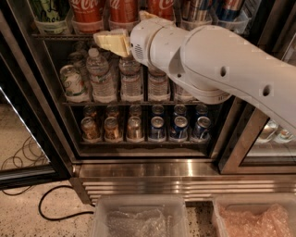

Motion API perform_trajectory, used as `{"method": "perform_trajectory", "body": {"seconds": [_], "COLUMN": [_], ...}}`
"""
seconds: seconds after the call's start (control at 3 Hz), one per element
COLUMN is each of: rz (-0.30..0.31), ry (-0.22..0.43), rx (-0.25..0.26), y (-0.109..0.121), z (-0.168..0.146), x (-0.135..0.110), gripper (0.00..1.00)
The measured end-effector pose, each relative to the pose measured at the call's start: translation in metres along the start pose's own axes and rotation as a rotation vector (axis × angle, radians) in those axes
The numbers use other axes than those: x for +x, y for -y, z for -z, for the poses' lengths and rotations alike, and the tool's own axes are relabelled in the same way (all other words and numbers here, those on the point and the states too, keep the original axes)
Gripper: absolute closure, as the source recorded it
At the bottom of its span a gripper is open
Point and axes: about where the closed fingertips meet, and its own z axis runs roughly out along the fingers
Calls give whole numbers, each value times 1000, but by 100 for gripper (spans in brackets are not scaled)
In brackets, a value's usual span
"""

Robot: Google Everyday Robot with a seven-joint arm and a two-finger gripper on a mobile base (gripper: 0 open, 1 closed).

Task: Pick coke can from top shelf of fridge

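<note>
The fridge (138, 169) stands open before me, black-framed with a stainless slatted base. On the top shelf (60, 35) stand red coke cans (86, 12) in clear trays, with silver and blue cans to their right, partly behind my arm. A green-and-white can (49, 10) stands at the shelf's left. My gripper (110, 41) has cream-coloured fingers. It reaches left from the white arm (208, 60), just below and in front of the top shelf's edge, under the coke cans. It holds nothing that I can see.
The middle rack holds water bottles (101, 76) and a tilted can (71, 82). The lower rack holds small gold cans (111, 128) and blue cans (179, 127). Two clear bins (138, 216) with plastic wrap sit on the floor in front. A black cable (51, 210) lies at the left.
</note>
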Motion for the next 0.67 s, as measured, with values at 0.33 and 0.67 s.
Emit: {"method": "perform_trajectory", "body": {"seconds": [0.33, 0.67], "rz": [14, 21], "ry": [5, 19], "rx": [10, 8], "y": [13, 17], "z": [-2, -8], "x": [2, -2], "gripper": [18, 20]}}
